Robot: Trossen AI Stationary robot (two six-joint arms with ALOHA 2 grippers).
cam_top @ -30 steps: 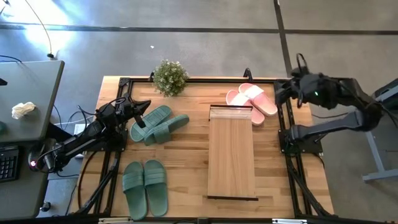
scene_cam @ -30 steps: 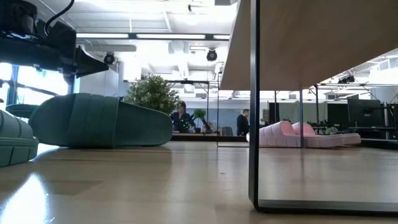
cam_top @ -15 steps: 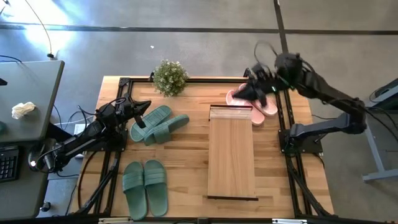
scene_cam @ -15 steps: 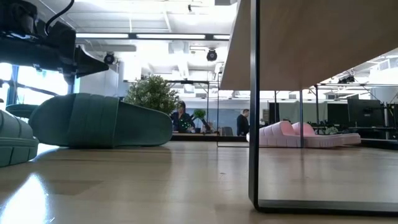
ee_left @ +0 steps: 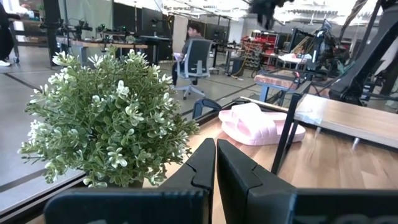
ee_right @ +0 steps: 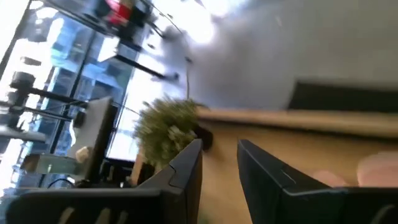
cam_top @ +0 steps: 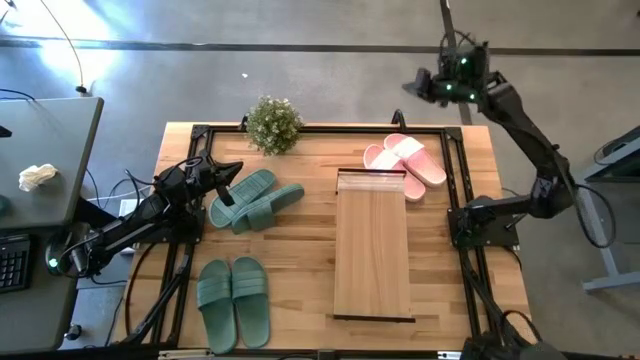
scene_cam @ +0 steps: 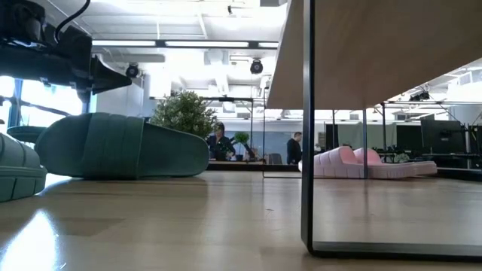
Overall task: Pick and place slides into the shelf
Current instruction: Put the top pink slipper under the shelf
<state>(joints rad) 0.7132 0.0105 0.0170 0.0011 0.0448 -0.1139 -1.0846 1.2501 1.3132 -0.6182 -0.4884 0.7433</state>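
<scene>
— Three pairs of slides on the table; where does each one lie?

— One sage green pair (cam_top: 256,199) sits left of the shelf (cam_top: 373,244), just beside the left gripper (cam_top: 232,170). The second green pair (cam_top: 232,302) lies near the table's front left corner. The light pink pair (cam_top: 405,160) rests at the far end of the shelf, its near edge touching or just beside the plank's corner; from above I can't tell which.

— And the shelf itself?

— It stands lengthwise in the middle of the wooden table (cam_top: 300,250), nothing on its top plank.

— What are the arms doing?

— The left gripper hovers by the green pair near the potted plant (cam_top: 273,123); in its wrist view the fingers (ee_left: 202,168) are pressed together, holding nothing. The right gripper (cam_top: 412,84) is raised beyond the table's far edge, well apart from the pink slides, its jaws parted with a small gap and nothing between them.
</scene>
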